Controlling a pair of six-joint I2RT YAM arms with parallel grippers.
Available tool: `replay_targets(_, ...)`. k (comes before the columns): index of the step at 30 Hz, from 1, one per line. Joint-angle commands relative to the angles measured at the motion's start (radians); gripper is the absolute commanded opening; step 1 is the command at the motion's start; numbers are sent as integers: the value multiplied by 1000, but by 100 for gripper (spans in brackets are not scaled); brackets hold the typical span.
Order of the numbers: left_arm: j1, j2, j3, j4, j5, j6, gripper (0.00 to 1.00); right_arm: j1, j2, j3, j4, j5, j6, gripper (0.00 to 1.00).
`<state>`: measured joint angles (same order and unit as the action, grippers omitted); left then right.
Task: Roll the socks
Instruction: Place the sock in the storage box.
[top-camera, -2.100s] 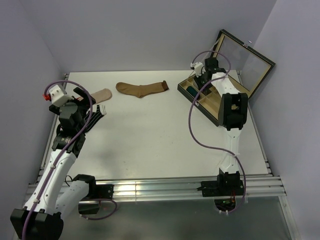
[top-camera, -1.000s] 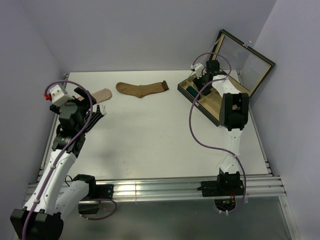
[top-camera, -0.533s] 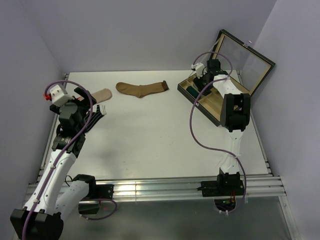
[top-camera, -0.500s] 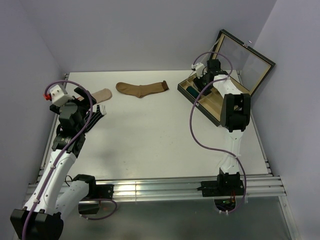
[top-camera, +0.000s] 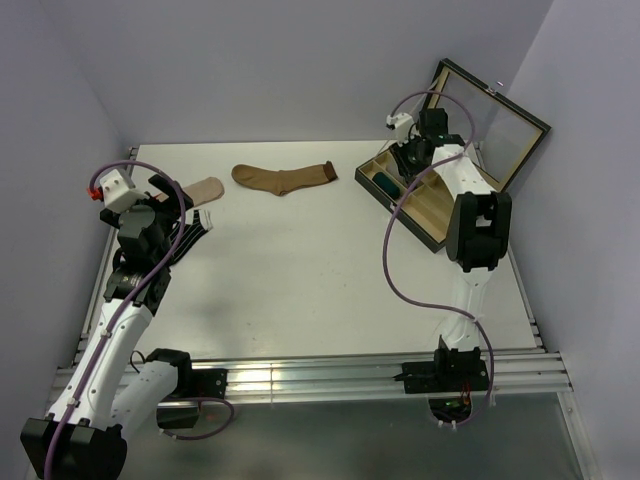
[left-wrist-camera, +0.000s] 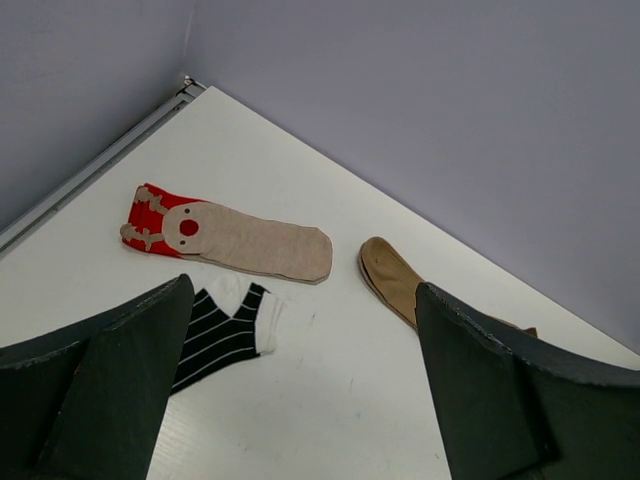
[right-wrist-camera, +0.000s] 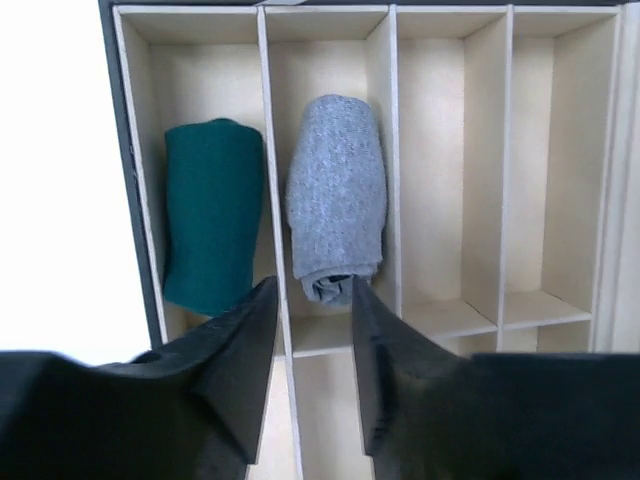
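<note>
left gripper: wide open, empty | right gripper: narrowly parted, empty, above grey rolled fabric sock | dark teal rolled sock: neighbouring compartment, wooden divided box

Around me stand plain pale lilac walls on three sides. My white table has a metal rail at its near edge. The light is even and soft.

Flat socks on the bench: we count three, one beige reindeer sock, one black-and-white striped sock, one brown sock.
Rolled socks in the box: we count two, one teal roll, one grey roll.
Boxes: one.
</note>
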<state>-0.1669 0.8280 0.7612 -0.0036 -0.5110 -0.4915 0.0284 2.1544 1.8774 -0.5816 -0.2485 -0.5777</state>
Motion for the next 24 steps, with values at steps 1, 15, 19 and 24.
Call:
replay_targets(1, 4, -20, -2, 36, 17, -5, 98, 4, -25, 22, 28, -34, 45, 40)
replay_targets(15, 4, -20, -5, 40, 26, -5, 98, -10, 102, 42, 35, 28, 85, 27)
replay_targets(19, 4, -24, -7, 40, 29, -7, 98, -18, 94, 19, 16, 20, 108, 26)
replay_targets(24, 4, -32, -10, 43, 34, -10, 98, -19, 49, 22, 23, -9, 133, 32)
